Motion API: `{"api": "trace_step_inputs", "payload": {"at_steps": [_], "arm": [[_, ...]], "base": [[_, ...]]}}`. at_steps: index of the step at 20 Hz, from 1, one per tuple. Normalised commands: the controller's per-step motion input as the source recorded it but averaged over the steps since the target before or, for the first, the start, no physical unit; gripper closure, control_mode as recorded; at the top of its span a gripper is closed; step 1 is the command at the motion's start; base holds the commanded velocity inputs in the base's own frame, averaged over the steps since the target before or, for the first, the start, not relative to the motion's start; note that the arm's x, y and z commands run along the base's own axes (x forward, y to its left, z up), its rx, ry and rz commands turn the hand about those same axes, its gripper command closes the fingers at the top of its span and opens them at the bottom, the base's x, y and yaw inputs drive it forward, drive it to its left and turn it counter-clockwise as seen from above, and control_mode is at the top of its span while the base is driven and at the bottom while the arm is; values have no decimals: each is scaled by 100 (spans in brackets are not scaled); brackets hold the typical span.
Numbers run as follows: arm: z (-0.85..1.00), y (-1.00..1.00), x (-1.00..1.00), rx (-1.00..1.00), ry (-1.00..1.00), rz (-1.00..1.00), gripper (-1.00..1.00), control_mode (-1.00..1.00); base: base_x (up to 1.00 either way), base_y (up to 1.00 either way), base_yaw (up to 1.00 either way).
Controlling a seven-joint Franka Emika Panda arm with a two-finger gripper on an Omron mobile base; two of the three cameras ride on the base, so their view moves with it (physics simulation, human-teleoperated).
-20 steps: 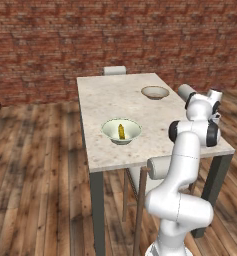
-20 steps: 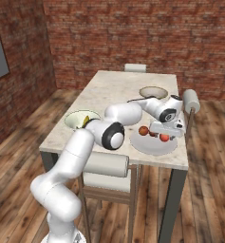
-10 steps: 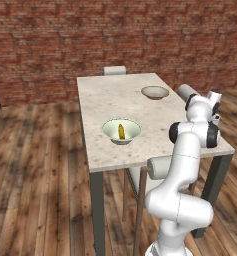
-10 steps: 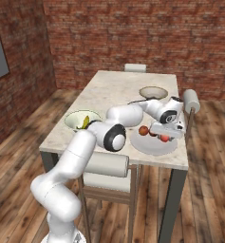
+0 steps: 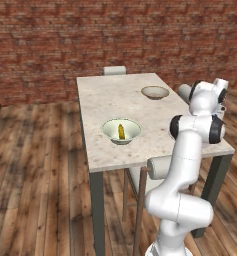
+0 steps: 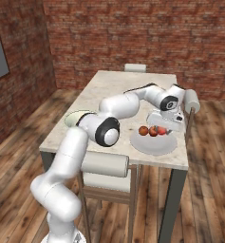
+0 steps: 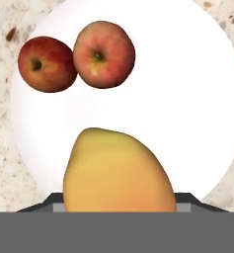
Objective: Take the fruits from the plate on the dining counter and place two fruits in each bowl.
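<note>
On the white plate [image 7: 187, 99] lie two red apples [image 7: 45, 64] [image 7: 103, 54], side by side. Closer to the hand sits a yellow-orange fruit [image 7: 118, 173], and my gripper [image 7: 121, 205] is shut on it, dark fingers showing at either flank. In the right base view the gripper [image 6: 165, 127] stands low over the far side of the plate [image 6: 156, 146], beside the apples [image 6: 143, 130]. The pale green-white bowl [image 5: 121, 131] holds a yellow banana piece [image 5: 121, 132]. Farther back on the dining counter [image 5: 105, 100] is the tan bowl [image 5: 155, 92].
A chair [image 6: 135, 68] stands at the counter's far end and another [image 6: 104, 163] at the near edge under my arm. A padded chair back [image 6: 192, 100] rises just right of the hand. Brick wall behind, wooden floor around.
The jaws have come together around the yellow-orange fruit; a second ago they stood wide open. The arm has risen a little.
</note>
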Motion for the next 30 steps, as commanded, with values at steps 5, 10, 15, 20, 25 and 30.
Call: {"api": "trace_step_inputs", "payload": {"at_steps": [5, 10, 15, 20, 25, 30], "arm": [[38, 100, -78, -11, 0, 0, 100, -100], [33, 100, -44, -12, 3, 7, 100, -100], [9, 100, -11, -7, 12, 15, 100, -100], [19, 100, 0, -3, 14, 14, 100, -100], [28, 80, 0, 0, 13, 12, 100, -100], [9, 57, 5, 0, 14, 11, 100, -100]], "base": [[0, 0, 0], [0, 0, 0], [0, 0, 0], [0, 0, 0], [0, 0, 0], [0, 0, 0]]}}
